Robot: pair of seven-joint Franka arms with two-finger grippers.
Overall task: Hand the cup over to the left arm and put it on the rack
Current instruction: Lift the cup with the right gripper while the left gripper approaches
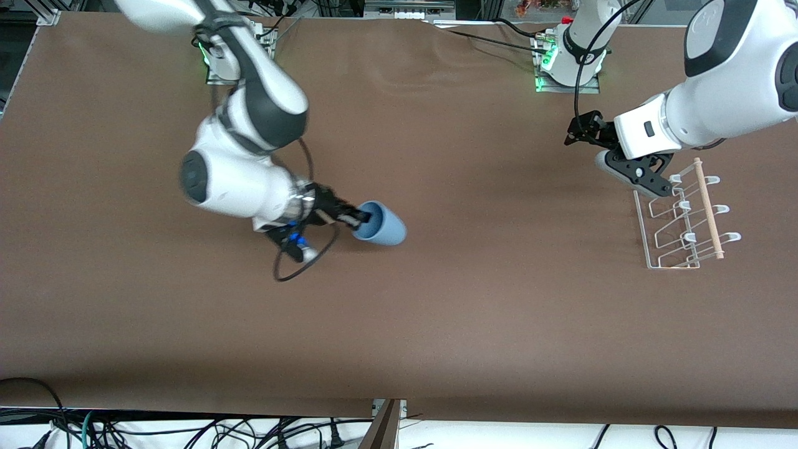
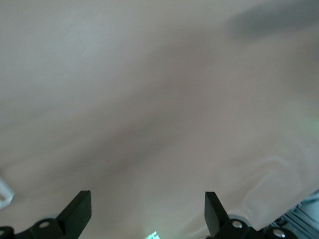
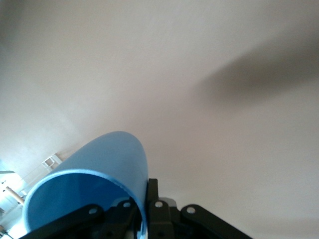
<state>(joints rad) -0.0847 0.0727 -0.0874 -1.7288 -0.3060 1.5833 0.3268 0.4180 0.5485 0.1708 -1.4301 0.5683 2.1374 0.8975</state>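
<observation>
- Toward the right arm's end of the table, the right gripper [image 1: 360, 217] pinches the rim of the cup [image 1: 380, 224]: one finger sits inside the mouth, the other on the outer wall.
- The cup lies on its side in the grip, mouth toward the right wrist, base pointing toward the left arm's end. It is clear of the table [image 1: 436, 312].
- In the right wrist view the cup [image 3: 94, 184] wall runs between the fingers, so the hold covers the rim only; judged a light hold, likely to pivot under a fast swing.
- Between the two grippers the table surface shows nothing standing on it.
- Over the rack's [image 1: 682, 218] end that lies farther from the front camera, the left gripper [image 1: 576, 132] hangs with fingers [image 2: 79, 211] spread wide and nothing between them. The left arm is moving.
- Step in hand, as judged: carry the cup toward the left gripper for the handover; the rack stage is not yet begun.
- To do it well: stay lifted while travelling, move slowly, and present the free base end to the left gripper.
- Close the left fingers on the mid-wall before the right gripper lets go; a release too soon risks a dropped cup.
</observation>
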